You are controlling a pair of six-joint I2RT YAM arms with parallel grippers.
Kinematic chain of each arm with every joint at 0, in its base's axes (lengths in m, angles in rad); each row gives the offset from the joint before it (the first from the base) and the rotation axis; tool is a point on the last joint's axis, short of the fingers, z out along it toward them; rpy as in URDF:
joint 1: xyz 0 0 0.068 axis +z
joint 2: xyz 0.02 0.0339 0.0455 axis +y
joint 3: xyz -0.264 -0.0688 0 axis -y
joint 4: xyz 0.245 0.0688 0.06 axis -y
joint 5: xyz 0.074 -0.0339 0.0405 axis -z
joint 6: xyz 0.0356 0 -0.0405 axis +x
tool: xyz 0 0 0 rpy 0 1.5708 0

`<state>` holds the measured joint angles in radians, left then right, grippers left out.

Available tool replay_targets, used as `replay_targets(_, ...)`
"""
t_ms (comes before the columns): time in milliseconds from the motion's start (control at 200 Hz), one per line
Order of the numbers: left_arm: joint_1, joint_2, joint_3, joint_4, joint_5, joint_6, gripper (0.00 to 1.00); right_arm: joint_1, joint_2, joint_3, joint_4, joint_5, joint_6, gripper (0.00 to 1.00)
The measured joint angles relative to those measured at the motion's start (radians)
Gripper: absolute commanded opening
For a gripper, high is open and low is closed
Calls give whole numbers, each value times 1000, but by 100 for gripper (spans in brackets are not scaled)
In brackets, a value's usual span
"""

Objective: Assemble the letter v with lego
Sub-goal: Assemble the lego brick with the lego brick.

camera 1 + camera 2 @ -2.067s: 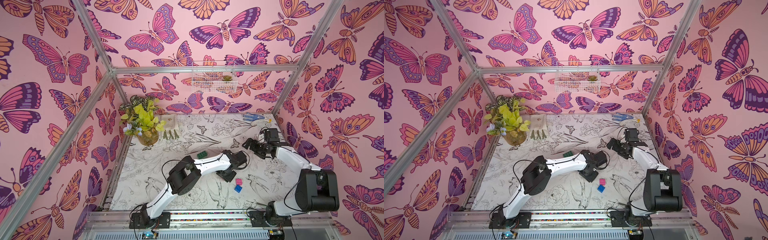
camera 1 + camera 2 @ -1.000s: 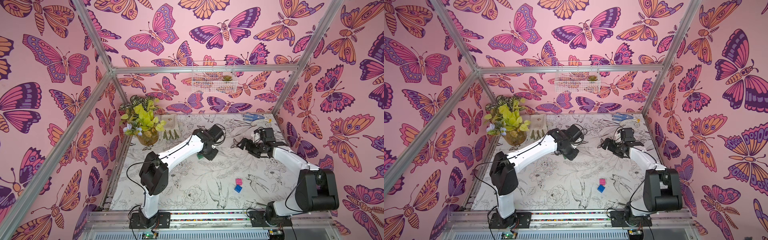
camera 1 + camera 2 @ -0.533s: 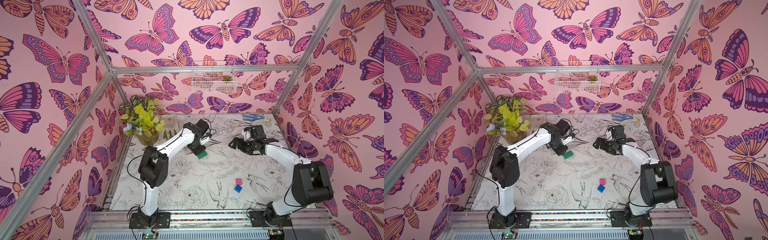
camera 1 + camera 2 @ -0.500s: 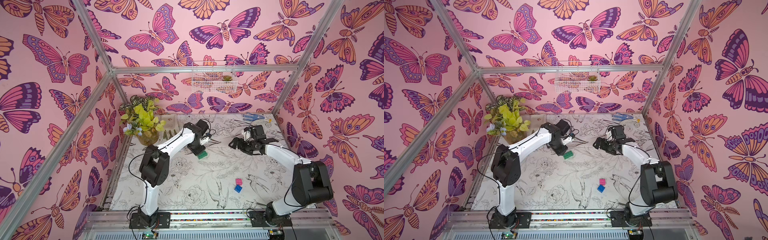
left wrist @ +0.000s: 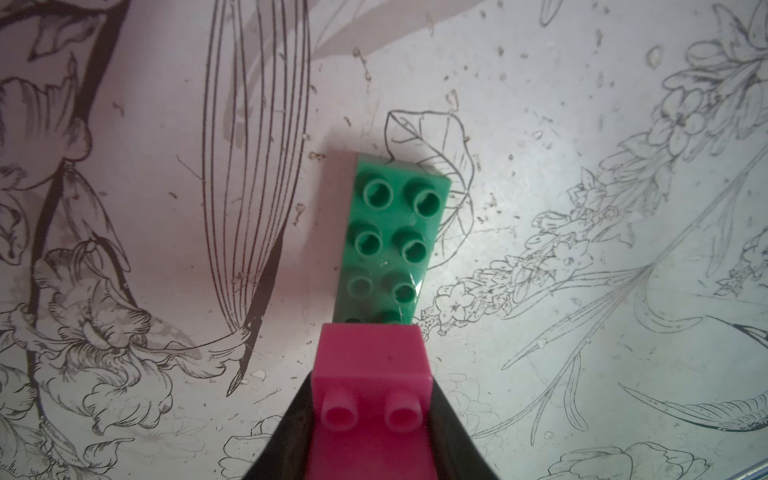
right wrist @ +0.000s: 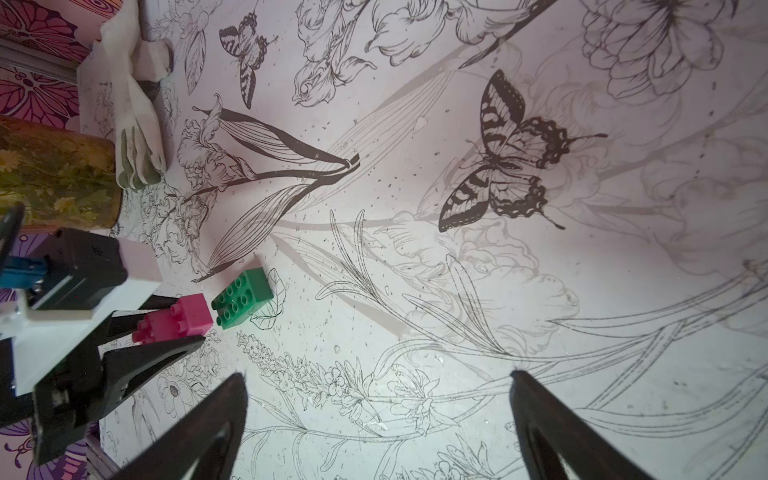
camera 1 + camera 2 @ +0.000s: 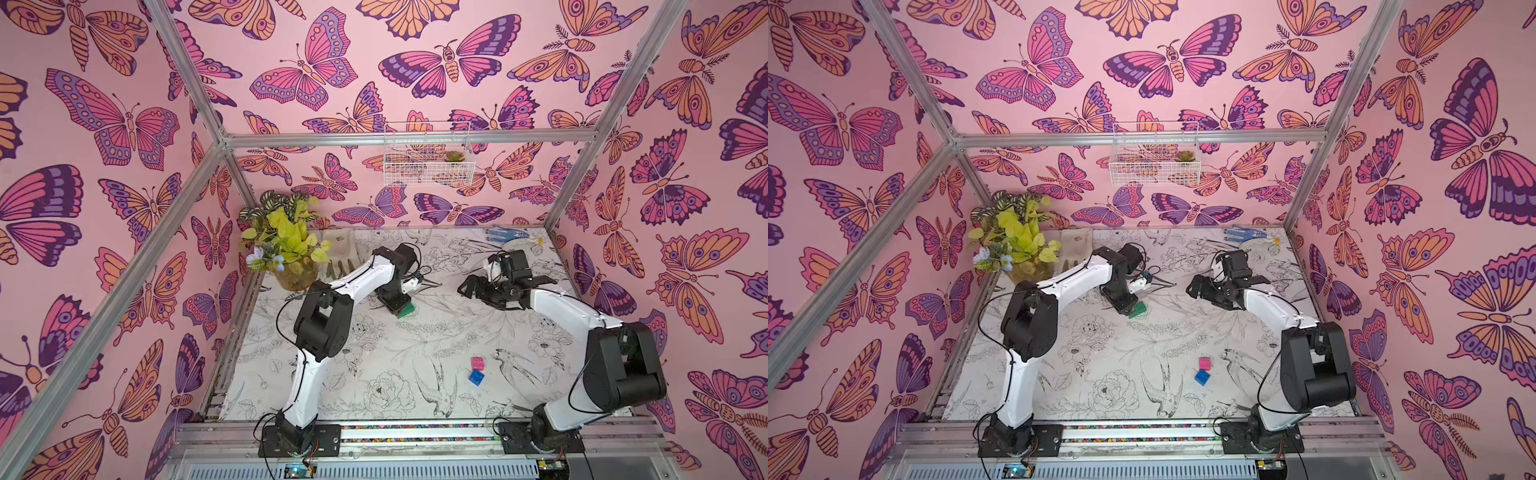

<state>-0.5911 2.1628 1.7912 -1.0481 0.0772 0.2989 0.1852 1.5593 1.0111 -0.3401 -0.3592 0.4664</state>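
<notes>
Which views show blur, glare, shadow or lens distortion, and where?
Left wrist view: pink brick, nearest the lens, is soft; green brick is sharp, with slight glare on its near studs and a shadow on the mat. Right wrist view: wide-angle bending, the right gripper dark and blurred. Both top views: even light, little blur.

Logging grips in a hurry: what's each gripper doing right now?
Left gripper: shut on the pink brick.
Right gripper: open, empty.
</notes>
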Motion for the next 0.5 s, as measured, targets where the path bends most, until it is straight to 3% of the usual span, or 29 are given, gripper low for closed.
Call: replay_targets(501, 0, 0, -22, 0, 9, -4, 28, 0, 0, 0, 0, 0, 0, 99)
